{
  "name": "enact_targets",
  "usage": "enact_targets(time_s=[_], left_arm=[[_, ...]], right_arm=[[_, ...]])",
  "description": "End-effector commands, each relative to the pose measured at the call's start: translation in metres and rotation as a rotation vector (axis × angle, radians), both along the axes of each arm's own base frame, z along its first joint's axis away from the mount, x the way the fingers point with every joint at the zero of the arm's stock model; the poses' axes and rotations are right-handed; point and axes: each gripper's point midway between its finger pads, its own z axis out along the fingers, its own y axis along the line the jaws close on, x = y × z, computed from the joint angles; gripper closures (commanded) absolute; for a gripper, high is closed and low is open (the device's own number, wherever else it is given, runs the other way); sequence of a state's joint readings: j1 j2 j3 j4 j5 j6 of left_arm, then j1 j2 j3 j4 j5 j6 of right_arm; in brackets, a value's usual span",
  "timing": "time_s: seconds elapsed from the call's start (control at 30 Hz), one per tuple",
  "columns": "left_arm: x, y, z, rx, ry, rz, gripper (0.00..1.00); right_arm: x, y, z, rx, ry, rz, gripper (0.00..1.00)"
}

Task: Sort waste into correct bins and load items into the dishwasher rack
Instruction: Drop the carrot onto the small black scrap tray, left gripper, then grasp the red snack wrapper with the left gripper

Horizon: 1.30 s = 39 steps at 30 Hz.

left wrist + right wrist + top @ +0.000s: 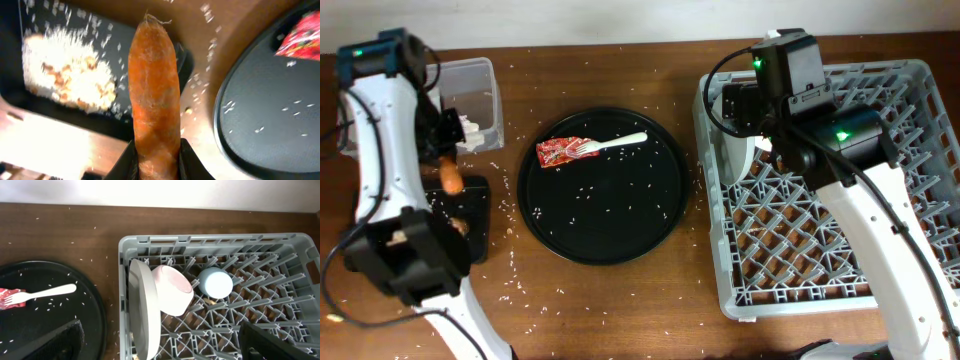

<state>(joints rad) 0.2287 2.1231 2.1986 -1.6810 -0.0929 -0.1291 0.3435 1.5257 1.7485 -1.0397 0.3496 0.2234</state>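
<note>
Carrot — likely firm, light, dry — is pinched at its lower end by the left gripper [156, 152], bottom centre of frame; squeeze gently.

Wears smooth white shells down left arm [372, 150] and right arm [895, 235]. Goes black and boxy at the joint housings [408, 262]. Glows green at small status lights [840, 133]. Trails looping black cables [711, 92]. Shows teal trim [390, 48] atop the left.
</note>
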Motion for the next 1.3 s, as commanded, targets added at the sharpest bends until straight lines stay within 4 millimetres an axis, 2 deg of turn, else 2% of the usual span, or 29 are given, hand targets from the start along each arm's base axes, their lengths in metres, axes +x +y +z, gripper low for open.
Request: enact_targets(time_s=[0.0, 0.07, 0.13, 0.17, 0.23, 0.33, 0.4, 0.5, 0.53, 0.6, 0.63, 0.7, 0.77, 0.83, 0.9, 1.0, 1.07, 1.27], left_arm=[[-0.042, 0.018, -0.016, 0.012, 0.118, 0.107, 0.99], [-0.069, 0.035, -0.037, 0.068, 0.228, 0.181, 0.99], [-0.083, 0.048, -0.050, 0.148, 0.284, 0.220, 0.99], [-0.084, 0.054, -0.057, 0.180, 0.289, 0.227, 0.93], [-0.076, 0.060, -0.071, 0.206, 0.250, 0.231, 0.66], [-0.066, 0.063, -0.080, 0.213, 0.203, 0.237, 0.41], [-0.066, 0.062, -0.079, 0.215, 0.200, 0.236, 0.01], [-0.058, 0.057, -0.070, 0.181, 0.168, 0.237, 0.01], [-0.050, 0.052, -0.062, 0.154, 0.134, 0.215, 0.01], [-0.019, 0.030, -0.033, 0.103, 0.004, 0.104, 0.01], [0.009, 0.002, -0.013, 0.050, -0.109, -0.059, 0.01], [0.053, -0.058, 0.008, -0.044, -0.281, -0.397, 0.01], [0.091, -0.105, 0.015, -0.020, -0.412, -0.553, 0.01], [0.116, -0.141, 0.007, -0.015, -0.476, -0.637, 0.01], [0.131, -0.170, -0.012, -0.017, -0.488, -0.723, 0.01], [0.144, -0.207, -0.062, -0.016, -0.438, -0.885, 0.01], [0.146, -0.212, -0.095, 0.014, -0.379, -0.902, 0.01], [0.134, -0.211, -0.143, -0.030, -0.267, -0.802, 0.03]], right_arm=[[0.002, -0.003, 0.000, -0.012, -0.003, -0.006, 0.03], [0.002, -0.003, 0.000, -0.012, -0.004, -0.006, 0.03], [0.003, -0.003, 0.001, -0.011, -0.006, -0.006, 0.02], [0.003, -0.003, 0.001, -0.011, -0.006, -0.006, 0.03], [0.003, -0.003, 0.000, -0.012, -0.004, -0.005, 0.02], [0.002, -0.003, -0.001, -0.013, -0.001, -0.006, 0.02], [0.002, -0.003, -0.001, -0.015, 0.003, -0.006, 0.02], [0.002, -0.003, -0.001, -0.015, 0.003, -0.006, 0.03], [0.002, -0.003, -0.001, -0.015, 0.003, -0.006, 0.03], [0.002, -0.003, -0.001, -0.015, 0.003, -0.006, 0.03], [0.002, -0.003, -0.001, -0.014, 0.003, -0.006, 0.02], [0.002, -0.003, -0.001, -0.014, 0.003, -0.006, 0.02], [0.002, -0.003, -0.001, -0.015, 0.004, -0.006, 0.03], [0.001, -0.003, -0.002, -0.016, 0.008, -0.006, 0.02], [0.001, -0.004, -0.003, -0.017, 0.012, -0.006, 0.02], [-0.001, -0.004, -0.005, -0.021, 0.022, -0.006, 0.02], [-0.002, -0.005, -0.006, -0.024, 0.030, -0.006, 0.02], [-0.002, -0.004, -0.007, -0.024, 0.032, -0.006, 0.02]])
